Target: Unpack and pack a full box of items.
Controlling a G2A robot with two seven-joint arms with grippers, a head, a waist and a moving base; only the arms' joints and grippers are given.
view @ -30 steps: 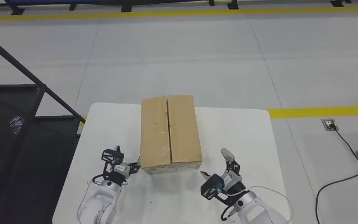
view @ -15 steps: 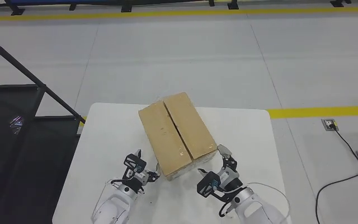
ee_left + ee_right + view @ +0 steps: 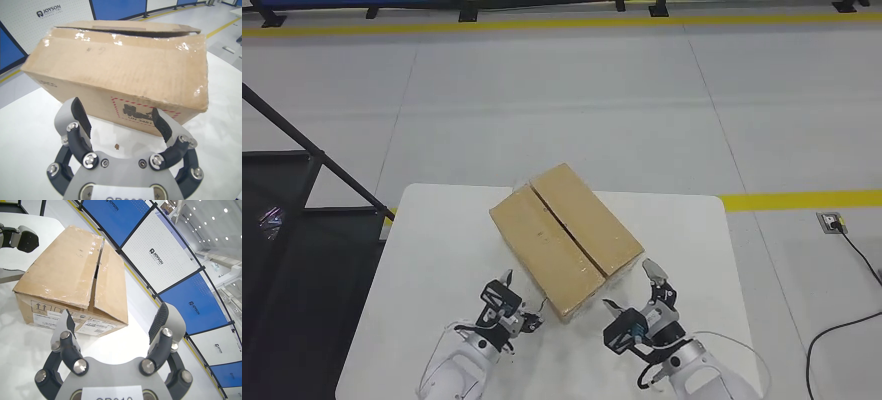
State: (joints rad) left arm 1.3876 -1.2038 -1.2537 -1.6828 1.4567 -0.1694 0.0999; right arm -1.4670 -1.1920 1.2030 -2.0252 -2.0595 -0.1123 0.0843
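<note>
A brown cardboard box (image 3: 565,238) lies turned at an angle on the white table (image 3: 432,260), its two top flaps down with a narrow slit between them. My left gripper (image 3: 510,308) stands open just off the box's near long side (image 3: 121,75), its fingers apart with nothing between them (image 3: 115,111). Open too, my right gripper (image 3: 642,300) hangs by the box's near end corner (image 3: 75,281), level with the labelled end face (image 3: 115,313). The other arm's fingertip (image 3: 26,242) shows beyond the box in the right wrist view.
Bare white table lies on both sides of the box and along the front edge. A black frame (image 3: 302,150) stands off the table's left side. A small brown crumb (image 3: 116,146) lies on the table by the left gripper.
The box has swung round from straight to diagonal, its near end shifting right. The left gripper has moved right and inward along the box; the right gripper has stayed near the box's near corner.
</note>
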